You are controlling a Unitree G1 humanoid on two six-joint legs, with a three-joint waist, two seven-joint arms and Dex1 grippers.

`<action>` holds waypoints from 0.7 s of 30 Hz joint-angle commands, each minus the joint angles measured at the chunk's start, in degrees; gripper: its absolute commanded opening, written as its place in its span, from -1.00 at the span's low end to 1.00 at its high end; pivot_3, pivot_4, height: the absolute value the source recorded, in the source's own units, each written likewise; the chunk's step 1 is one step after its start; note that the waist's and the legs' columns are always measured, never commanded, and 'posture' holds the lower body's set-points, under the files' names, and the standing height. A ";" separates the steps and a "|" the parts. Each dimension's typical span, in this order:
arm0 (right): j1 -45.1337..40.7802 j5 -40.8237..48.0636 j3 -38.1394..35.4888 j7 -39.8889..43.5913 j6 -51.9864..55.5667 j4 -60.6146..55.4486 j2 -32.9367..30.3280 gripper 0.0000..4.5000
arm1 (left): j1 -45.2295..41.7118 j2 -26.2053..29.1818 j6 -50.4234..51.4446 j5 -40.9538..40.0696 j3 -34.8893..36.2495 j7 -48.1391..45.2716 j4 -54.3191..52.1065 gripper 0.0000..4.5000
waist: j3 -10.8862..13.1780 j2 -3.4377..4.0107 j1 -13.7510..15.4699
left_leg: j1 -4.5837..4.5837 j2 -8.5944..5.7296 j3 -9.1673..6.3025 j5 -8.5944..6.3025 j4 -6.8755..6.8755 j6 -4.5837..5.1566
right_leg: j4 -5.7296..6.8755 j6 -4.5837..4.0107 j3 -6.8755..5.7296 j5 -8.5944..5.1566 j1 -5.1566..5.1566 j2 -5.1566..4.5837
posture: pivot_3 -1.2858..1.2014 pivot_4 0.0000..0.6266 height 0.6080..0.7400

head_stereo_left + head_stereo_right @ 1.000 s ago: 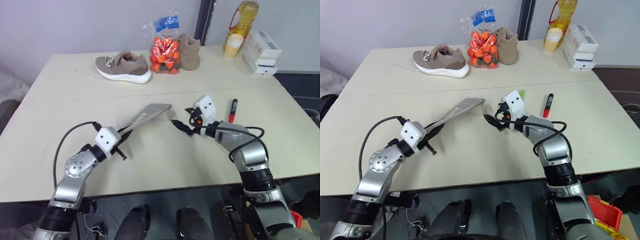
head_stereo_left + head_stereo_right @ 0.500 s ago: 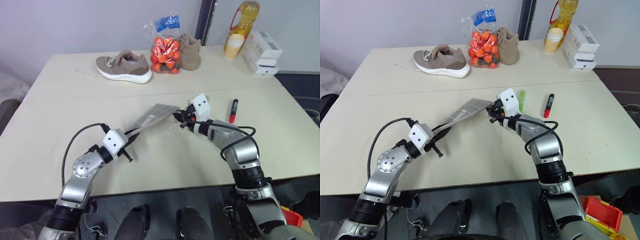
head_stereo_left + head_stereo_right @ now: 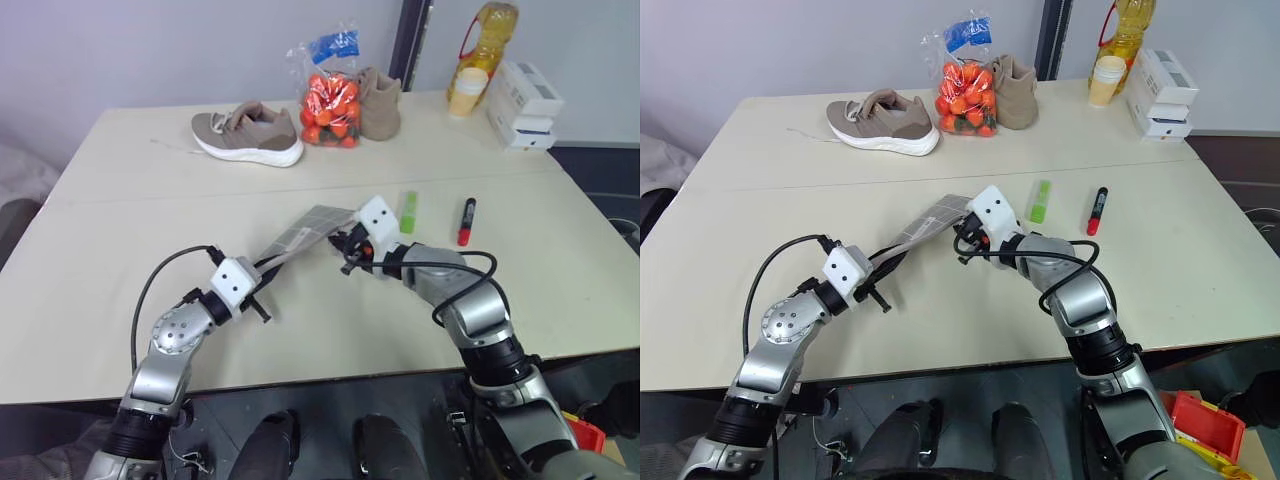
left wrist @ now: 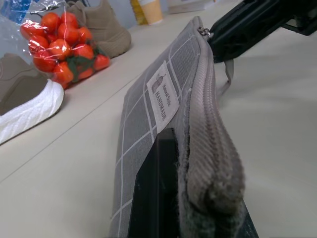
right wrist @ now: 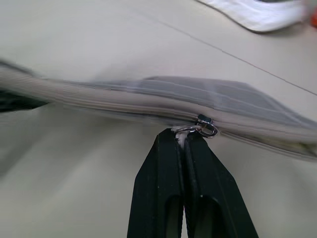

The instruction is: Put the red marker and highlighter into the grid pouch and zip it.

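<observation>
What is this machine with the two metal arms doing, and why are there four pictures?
It is a robot shaped a bit like a person. Two pictures come from cameras on its head, looking down over its arms at a table. The other two come from small cameras on its wrists, so they look very close up.

Its left gripper is shut on one end of a grey pouch with white grid lines, holding it up off the table. Its right gripper is shut on the little metal zipper pull at the other end.

A red marker and a green highlighter lie on the table beside the right arm. They are meant to go in the pouch.

At the far side are a shoe, a bag of small orange fruit, a bottle and white boxes.
</observation>
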 commanded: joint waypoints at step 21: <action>-3.72 1.68 4.89 8.38 4.02 -9.80 -4.26 -0.12 | -5.57 -6.38 2.71 3.73 -1.95 6.89 0.90 -1.00 | 0.00 -0.03 0.26 | -0.02 -0.02 -0.07 0.00 0.11 0.00 | 0.00 0.04 -0.08 0.02 0.06 0.00 | 0.03 -0.52 1.00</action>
